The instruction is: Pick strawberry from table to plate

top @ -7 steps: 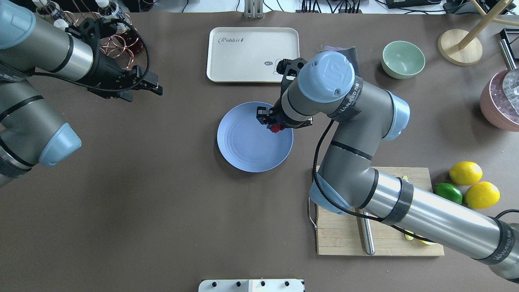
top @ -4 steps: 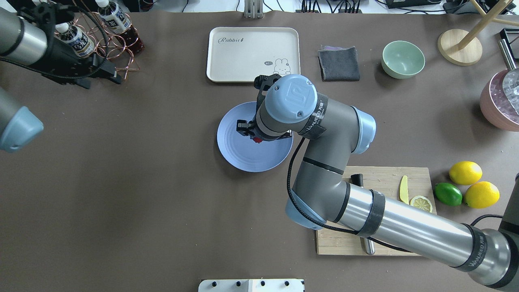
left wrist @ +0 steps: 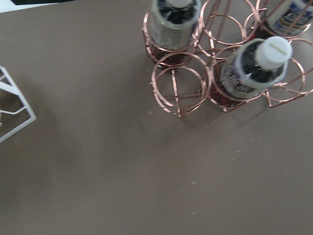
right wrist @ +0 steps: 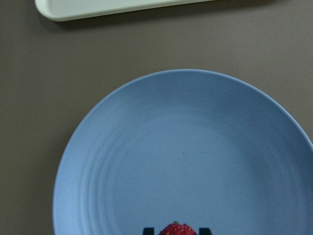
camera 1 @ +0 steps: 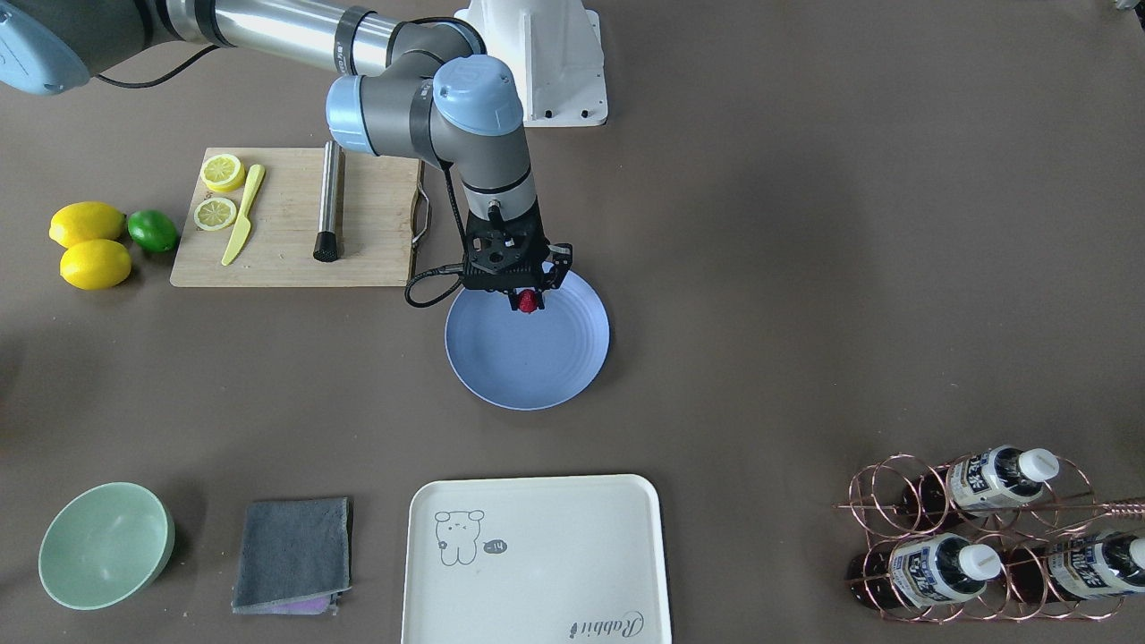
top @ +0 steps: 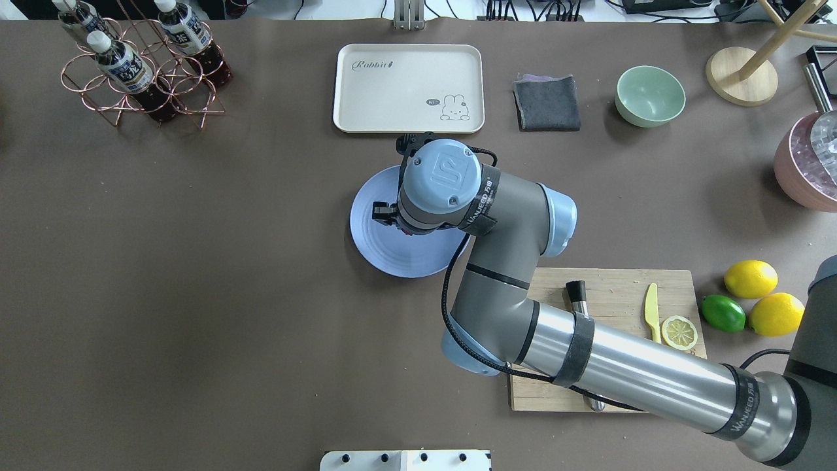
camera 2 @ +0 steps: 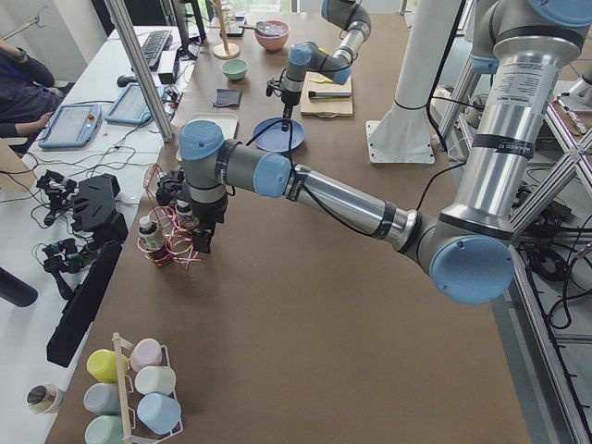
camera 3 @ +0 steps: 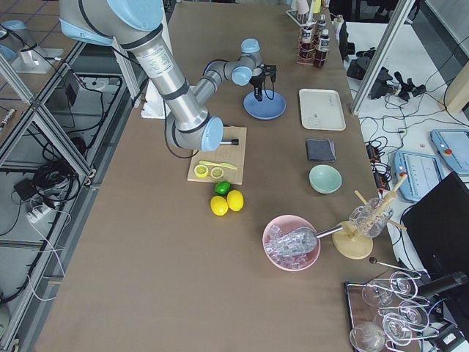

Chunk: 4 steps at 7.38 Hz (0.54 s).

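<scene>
The strawberry (camera 1: pixel 529 302) is small and red and sits between the fingertips of my right gripper (camera 1: pixel 529 299), which is shut on it. It hangs just over the light-blue plate (camera 1: pixel 528 358), towards the rim nearest the robot. In the right wrist view the strawberry (right wrist: pixel 177 229) shows at the bottom edge, over the plate (right wrist: pixel 186 147). From overhead, my right wrist hides the fruit above the plate (top: pixel 373 239). My left gripper (camera 2: pixel 202 239) appears only in the exterior left view, beside the bottle rack; it is wide open. The table (top: pixel 196 294) is matte grey-brown.
A white tray (top: pixel 409 88), a grey cloth (top: pixel 546 103) and a mint-green bowl (top: pixel 650 95) line the far side. A cutting board (top: pixel 614 288) with a knife and lemon slices, two lemons and a lime lie at right. A copper bottle rack (top: pixel 140 72) stands far left.
My right arm has carried the strawberry leftwards, further in over the plate. My left arm has drawn back out of the overhead view, uncovering the bottle rack.
</scene>
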Motion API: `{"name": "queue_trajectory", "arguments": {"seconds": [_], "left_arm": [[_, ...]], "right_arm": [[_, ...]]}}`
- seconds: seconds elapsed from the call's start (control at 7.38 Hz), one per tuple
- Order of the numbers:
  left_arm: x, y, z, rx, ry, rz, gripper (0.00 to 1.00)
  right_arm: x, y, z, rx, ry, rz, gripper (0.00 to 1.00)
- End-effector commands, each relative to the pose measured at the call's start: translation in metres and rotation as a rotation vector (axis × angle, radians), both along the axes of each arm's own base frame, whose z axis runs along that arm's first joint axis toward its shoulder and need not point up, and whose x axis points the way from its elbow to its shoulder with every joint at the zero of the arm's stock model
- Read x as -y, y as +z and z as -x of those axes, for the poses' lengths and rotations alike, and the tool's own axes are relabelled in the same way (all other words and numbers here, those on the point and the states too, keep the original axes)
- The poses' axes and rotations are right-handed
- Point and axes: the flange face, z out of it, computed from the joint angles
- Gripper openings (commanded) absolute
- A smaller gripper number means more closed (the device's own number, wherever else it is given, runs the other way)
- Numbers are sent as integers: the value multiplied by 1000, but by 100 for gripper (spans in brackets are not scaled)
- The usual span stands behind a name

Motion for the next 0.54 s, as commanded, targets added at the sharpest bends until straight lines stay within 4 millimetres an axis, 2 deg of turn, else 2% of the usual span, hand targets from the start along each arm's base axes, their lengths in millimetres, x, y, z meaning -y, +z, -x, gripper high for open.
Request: {"name": "queue_trajectory", "arguments": {"seconds": [0.0,0.14,0.41], "left_arm": [[-16,56,79,15,34,2,97],[-17,65,85,12,39,5,97],[-17,66,84,10,38,11,97]], "right_arm": [[22,9,18,-3,18,-8,0],[29,21,24,7,25,-16,0],[30,27,25,4,21,-21,0]]}}
